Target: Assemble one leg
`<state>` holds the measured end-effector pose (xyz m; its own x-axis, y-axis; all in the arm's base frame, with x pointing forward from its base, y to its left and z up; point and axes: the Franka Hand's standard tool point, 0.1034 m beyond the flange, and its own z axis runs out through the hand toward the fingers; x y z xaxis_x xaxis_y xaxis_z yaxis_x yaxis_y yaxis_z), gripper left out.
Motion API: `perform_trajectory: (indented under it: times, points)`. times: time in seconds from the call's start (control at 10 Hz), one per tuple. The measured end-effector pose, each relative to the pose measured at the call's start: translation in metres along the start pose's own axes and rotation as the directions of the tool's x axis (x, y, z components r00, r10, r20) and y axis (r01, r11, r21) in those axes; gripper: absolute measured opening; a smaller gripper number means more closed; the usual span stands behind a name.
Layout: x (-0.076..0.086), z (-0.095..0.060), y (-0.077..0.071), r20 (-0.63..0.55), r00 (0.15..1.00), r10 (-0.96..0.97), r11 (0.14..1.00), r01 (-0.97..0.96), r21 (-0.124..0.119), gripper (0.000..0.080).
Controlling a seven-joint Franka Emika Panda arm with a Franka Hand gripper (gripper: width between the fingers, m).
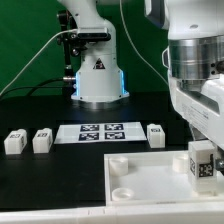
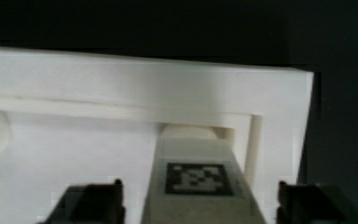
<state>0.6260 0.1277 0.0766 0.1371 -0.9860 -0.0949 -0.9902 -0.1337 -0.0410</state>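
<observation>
Beside the leg (image 2: 199, 176), wrist view alone shows end effector (image 2: 197, 206) gaps

You're looking at a robotics lab setup: green backdrop (image 1: 25, 30) at 10 o'clock, black table (image 1: 35, 108), tagged marker board (image 1: 102, 131) dead center, arm base (image 1: 97, 78) at 12.

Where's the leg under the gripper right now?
The leg is in the exterior view's right foreground, beneath the gripper, at the right end of the white panel.
</observation>
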Motion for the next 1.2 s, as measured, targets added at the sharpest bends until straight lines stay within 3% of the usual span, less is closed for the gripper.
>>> perform_trajectory:
  times: [0.1, 0.2, 0.6, 0.7, 0.9, 1.1, 1.2]
  points:
    - [0.003, 0.000, 0.000, -0.002, 0.993, -0.114, 0.993, 0.114, 0.000, 0.0547]
    - [0.007, -0.001, 0.000, -0.004, 0.963, -0.270, 0.963, 0.270, 0.001, 0.0627]
    - [0.009, -0.003, -0.002, -0.011, 0.719, -0.695, 0.719, 0.695, -0.004, 0.0648]
    - [0.009, -0.003, -0.003, -0.010, 0.632, -0.775, 0.632, 0.775, -0.005, 0.0648]
    - [0.014, -0.005, -0.006, -0.022, 0.343, -0.939, 0.343, 0.938, -0.043, 0.0648]
    - [0.014, -0.004, -0.005, -0.021, 0.345, -0.938, 0.346, 0.937, -0.044, 0.0624]
    - [0.014, -0.004, -0.005, -0.021, 0.345, -0.938, 0.346, 0.937, -0.044, 0.0441]
